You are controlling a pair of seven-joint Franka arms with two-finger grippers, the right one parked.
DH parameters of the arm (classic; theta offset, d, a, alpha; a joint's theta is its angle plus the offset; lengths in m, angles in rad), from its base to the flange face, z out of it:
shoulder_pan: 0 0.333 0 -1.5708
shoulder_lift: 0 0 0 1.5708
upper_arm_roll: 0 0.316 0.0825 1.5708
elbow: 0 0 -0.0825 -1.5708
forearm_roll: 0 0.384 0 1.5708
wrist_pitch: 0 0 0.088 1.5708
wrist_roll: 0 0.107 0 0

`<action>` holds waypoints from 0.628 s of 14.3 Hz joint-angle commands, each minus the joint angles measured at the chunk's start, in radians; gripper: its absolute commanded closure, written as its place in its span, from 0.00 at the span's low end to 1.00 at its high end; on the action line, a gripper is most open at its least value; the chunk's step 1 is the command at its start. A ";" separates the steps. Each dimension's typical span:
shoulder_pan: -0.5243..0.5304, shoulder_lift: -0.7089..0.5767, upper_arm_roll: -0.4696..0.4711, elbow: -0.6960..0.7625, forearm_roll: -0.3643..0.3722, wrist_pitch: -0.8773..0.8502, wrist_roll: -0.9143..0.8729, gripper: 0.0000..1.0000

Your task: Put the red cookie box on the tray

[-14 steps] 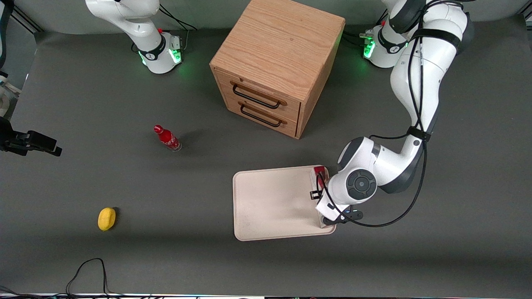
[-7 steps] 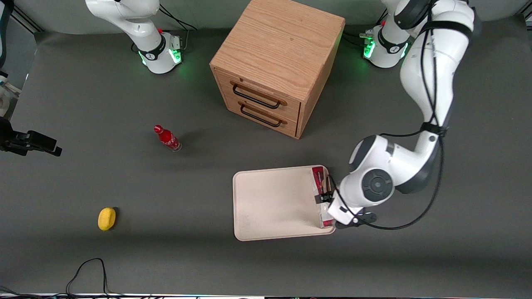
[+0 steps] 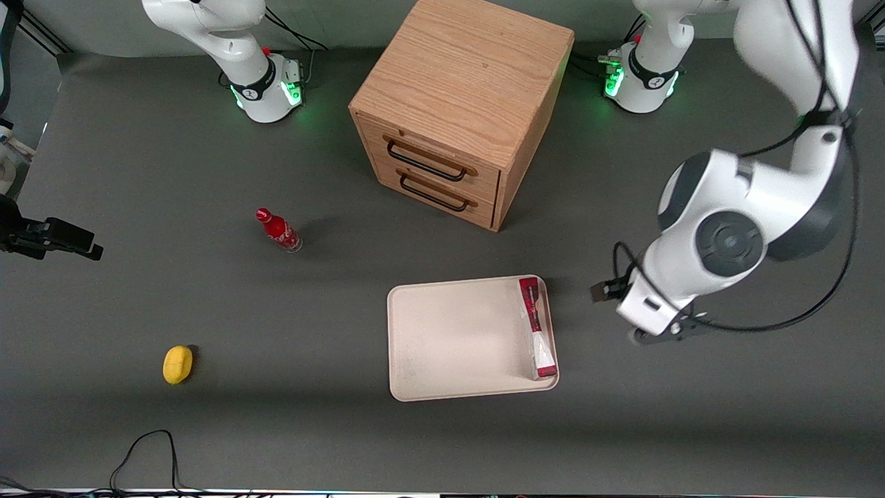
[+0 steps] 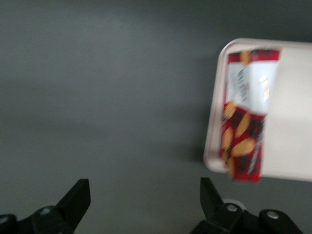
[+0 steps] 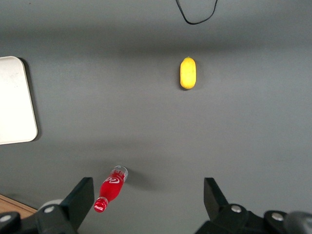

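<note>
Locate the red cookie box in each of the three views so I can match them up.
Front view: the red cookie box lies on the tray, along the rim nearest the working arm; the open gripper hangs clear of it.
Left wrist view: red cookie box along the tray's edge.
Right wrist view: not in it; only a tray corner shows.
Shared landmark: the tray.

Red cookie box (image 3: 537,326) with pale printed face; cream-white tray (image 3: 453,339); black gripper (image 4: 145,204).

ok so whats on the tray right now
Only the red cookie box lies on the tray, flat along its edge toward the working arm. The rest of the tray is bare. What is under the box is hidden. The pincer is open, off the tray over the table.
</note>
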 commanded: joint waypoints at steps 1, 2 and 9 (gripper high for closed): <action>0.063 -0.193 0.032 -0.148 -0.050 -0.070 0.132 0.00; 0.055 -0.231 0.077 -0.152 -0.051 -0.099 0.190 0.00; -0.071 -0.423 0.394 -0.260 -0.085 -0.178 0.456 0.00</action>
